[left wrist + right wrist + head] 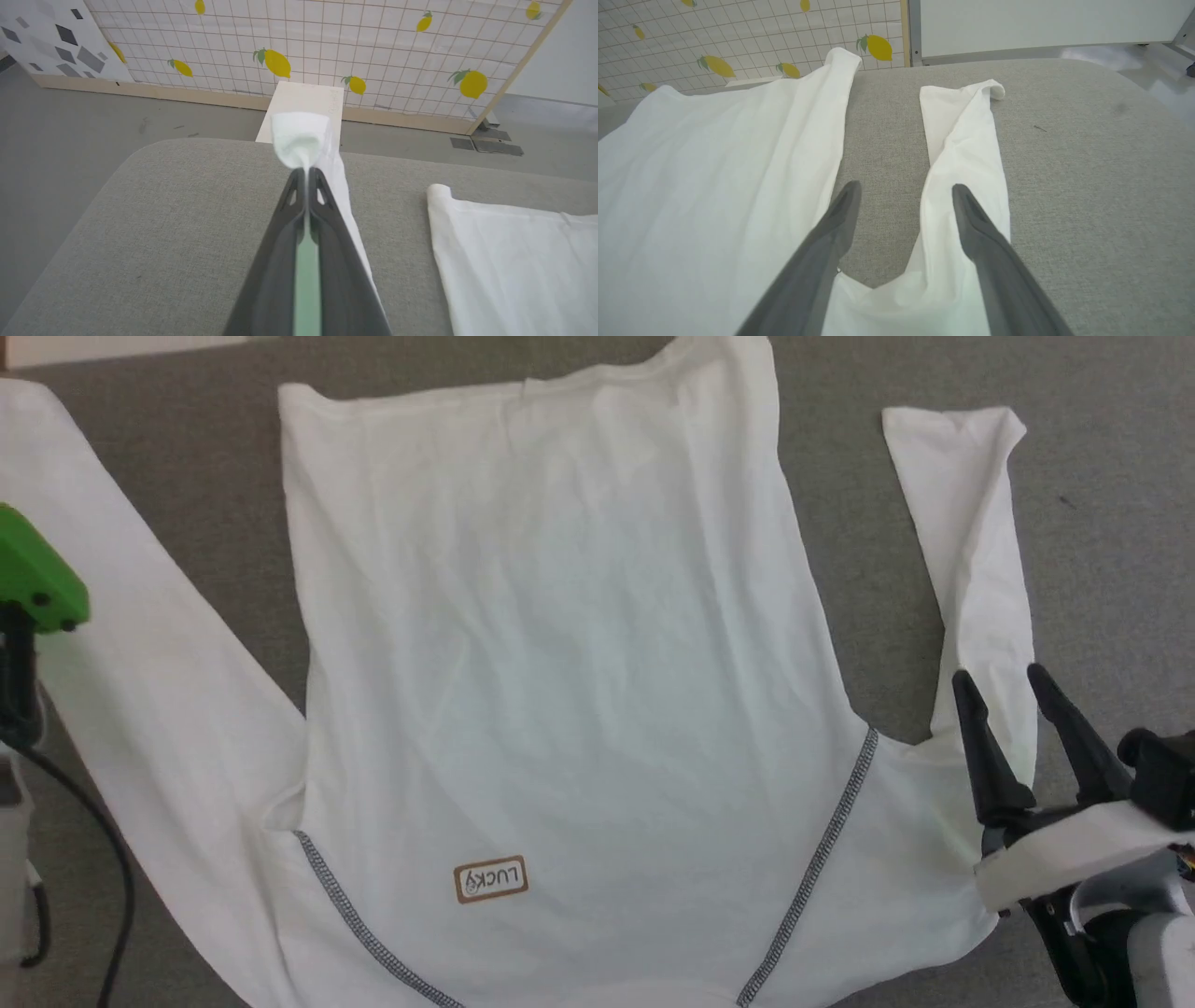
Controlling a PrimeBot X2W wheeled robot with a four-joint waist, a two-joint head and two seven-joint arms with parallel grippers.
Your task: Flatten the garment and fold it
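The garment (560, 663), a white shirt with long sleeves, lies spread on the grey padded table (1111, 523), neck end nearest me. A tan label (491, 879) and grey stitched shoulder seams (831, 840) show. Its left sleeve (140, 691) runs out to the far left. In the left wrist view, my left gripper (306, 170) is shut on that sleeve's cuff (299, 133), which bunches above the fingertips. My right gripper (999, 677) hangs open over the right sleeve (980, 551) near the armpit. One fingertip (959, 191) is over the sleeve (966, 154), the other beside the body (714, 186).
A white box (303, 100) stands on the floor past the table's rounded edge (140, 149). Behind it is a lemon-print screen (327, 42). A black cable (112, 859) hangs by my left arm's green housing (37, 579). Bare table lies right of the right sleeve.
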